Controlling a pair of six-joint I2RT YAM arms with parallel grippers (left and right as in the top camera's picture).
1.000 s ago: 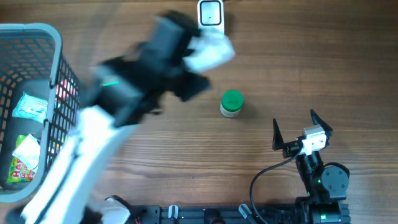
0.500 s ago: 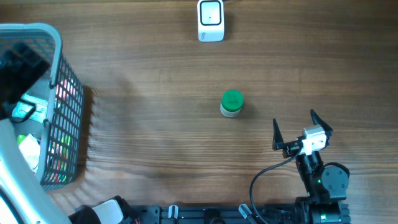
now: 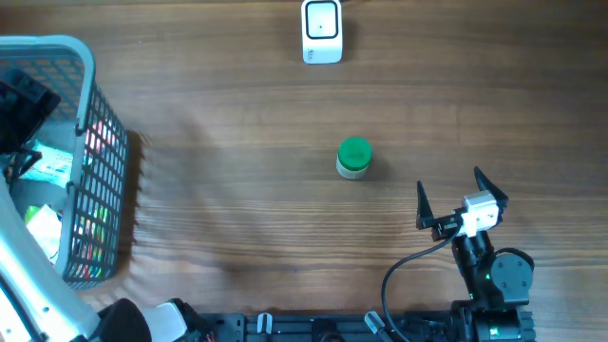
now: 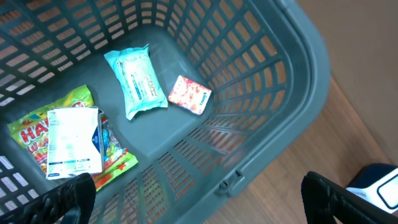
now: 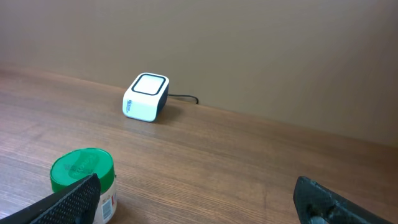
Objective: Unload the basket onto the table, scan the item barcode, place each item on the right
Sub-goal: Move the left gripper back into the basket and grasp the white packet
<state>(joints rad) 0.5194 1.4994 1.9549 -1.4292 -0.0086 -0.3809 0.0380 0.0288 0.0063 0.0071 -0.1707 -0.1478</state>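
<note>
A jar with a green lid point(image 3: 354, 157) stands mid-table; in the right wrist view the jar point(image 5: 84, 177) shows a barcode label on its side. The white barcode scanner point(image 3: 322, 31) sits at the far edge, and the scanner point(image 5: 146, 98) faces up. My right gripper point(image 3: 449, 185) is open and empty, near the front right, short of the jar. My left gripper point(image 4: 205, 202) is open and empty above the grey basket point(image 4: 298, 68). In the basket lie a teal wipes pack point(image 4: 135, 81), a small red packet point(image 4: 189, 94) and a candy bag point(image 4: 74, 146).
The basket point(image 3: 57, 46) stands at the table's left edge, with the left arm point(image 3: 24, 275) reaching over it. A cable runs from the scanner along the back wall. Bare wood lies between jar, scanner and basket.
The left arm swung from the table's middle, near the scanner, leftward over the basket, and has barely moved in the last half second. The jar and right arm stayed put.
</note>
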